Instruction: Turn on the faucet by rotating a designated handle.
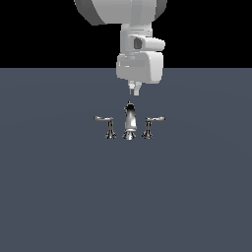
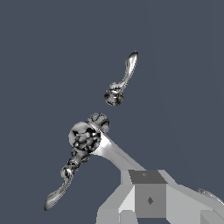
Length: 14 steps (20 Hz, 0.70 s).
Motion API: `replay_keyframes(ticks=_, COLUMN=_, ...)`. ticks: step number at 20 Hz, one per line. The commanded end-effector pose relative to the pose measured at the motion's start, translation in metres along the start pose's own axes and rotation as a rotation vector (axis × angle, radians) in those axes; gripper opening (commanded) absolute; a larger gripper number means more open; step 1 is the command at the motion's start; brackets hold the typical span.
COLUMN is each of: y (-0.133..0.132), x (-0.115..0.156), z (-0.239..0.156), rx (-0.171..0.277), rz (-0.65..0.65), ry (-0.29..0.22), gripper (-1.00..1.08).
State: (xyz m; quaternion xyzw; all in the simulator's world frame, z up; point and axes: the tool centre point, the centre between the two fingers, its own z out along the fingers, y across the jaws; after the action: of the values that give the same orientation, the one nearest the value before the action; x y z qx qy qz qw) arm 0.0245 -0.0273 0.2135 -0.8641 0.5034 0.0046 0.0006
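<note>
My pincer (image 1: pixel 134 91), state unclear, hovers above the shiny chrome faucet (image 1: pixel 129 123); thin right-hand chrome lever handle (image 1: pixel 153 119) untouched, rotation remains.

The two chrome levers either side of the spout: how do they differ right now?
Side: the handle sits on the exterior view's right of the spout; the other lever sits on that view's left.
Direction: the handle's arm runs outward to that view's right, the other lever's arm to its left, as mirror images.
Neither is touched; the gripper hangs above the spout.
Shared: shiny chrome, a thin arm on a short flared post, similar height.
</note>
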Motion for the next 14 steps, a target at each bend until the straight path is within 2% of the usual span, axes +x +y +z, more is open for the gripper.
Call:
replay_keyframes(ticks=1, y=-0.008, x=0.017, z=0.016, rx=0.0, rz=0.062, ry=0.002, gripper=-1.0)
replay_keyframes(ticks=14, y=-0.03, x=0.106, z=0.089, rx=0.003, rz=0.37, ry=0.009, gripper=-1.0)
